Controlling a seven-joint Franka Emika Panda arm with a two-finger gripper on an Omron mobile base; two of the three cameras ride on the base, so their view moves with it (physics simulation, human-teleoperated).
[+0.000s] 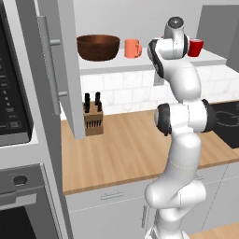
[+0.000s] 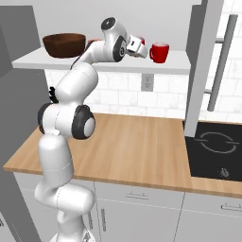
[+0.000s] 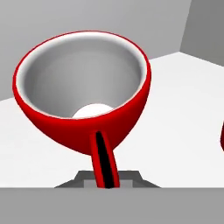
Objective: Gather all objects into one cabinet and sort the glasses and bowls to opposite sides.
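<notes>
1. My claw [image 2: 140,47] sits in the upper middle of the right base view, up at the cabinet shelf [image 2: 108,64], clenched on the handle of a red cup [image 3: 83,92].
2. In the hand view that cup takes up the upper left and centre. I see its pale grey inside, and its thin red handle runs down to the bottom centre between my finger tips.
3. The second red cup [image 2: 159,52] stands on the same shelf just right of my claw in the right base view. Its edge shows as a red sliver at the right border of the hand view.
4. The bowl [image 1: 98,46] rests at the upper left of the left base view, at the far end of the shelf, with the salmon mug [image 1: 132,48] just beside it.
5. I judge the step in hand to be setting this cup down among the glasses, at the end away from the bowl.
6. To do it well, I should keep the cup level, lower it until its base meets the pale shelf, and only then let go.
7. I should leave a gap to the neighbouring red cup so my fingers do not nudge it as they spread.
8. The handle is thin, so a tilt could swing the cup; slow motion is safer.
</notes>
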